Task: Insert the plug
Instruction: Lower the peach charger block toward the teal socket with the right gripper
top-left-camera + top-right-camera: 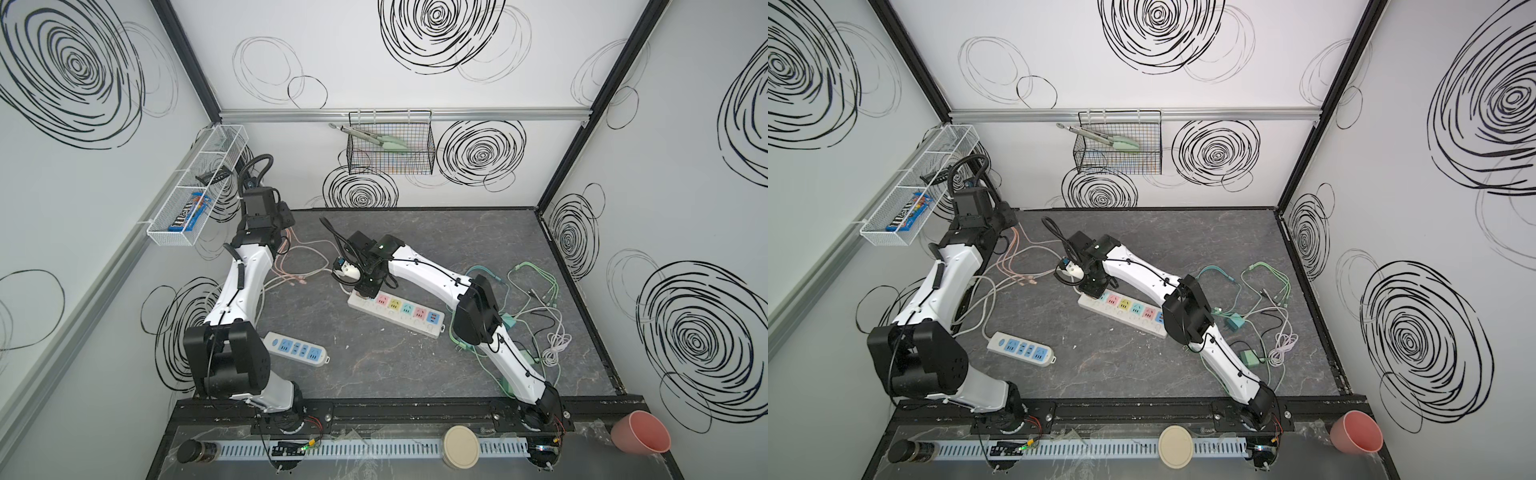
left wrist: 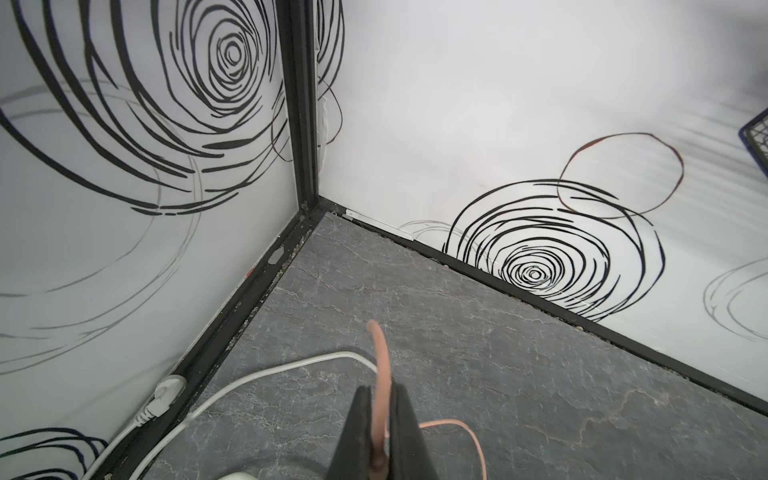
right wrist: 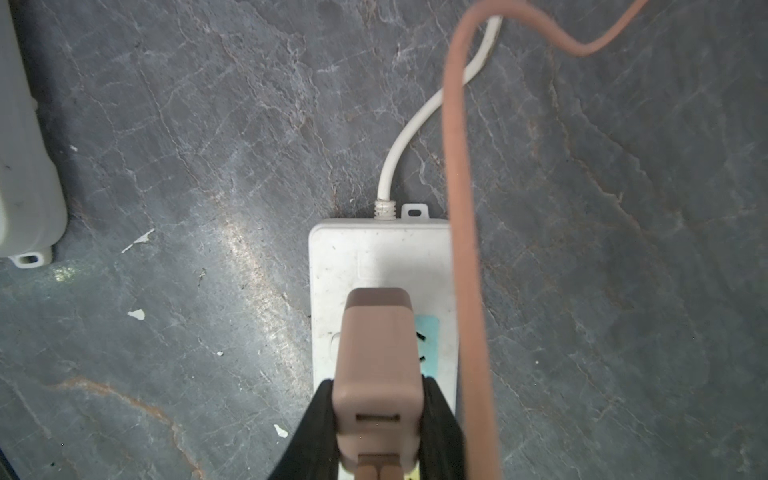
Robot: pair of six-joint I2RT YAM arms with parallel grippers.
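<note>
The tan plug stands pinched between the right fingers. It sits on the cord end of the white power strip and covers part of a blue socket; whether its prongs are seated cannot be told. A pink cable hangs just beside it over the grey worktop. Near the back-left corner, the left fingers press together on a pink cord.

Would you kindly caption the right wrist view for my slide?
Right gripper holds a pinkish plug at the white power strip.
</note>
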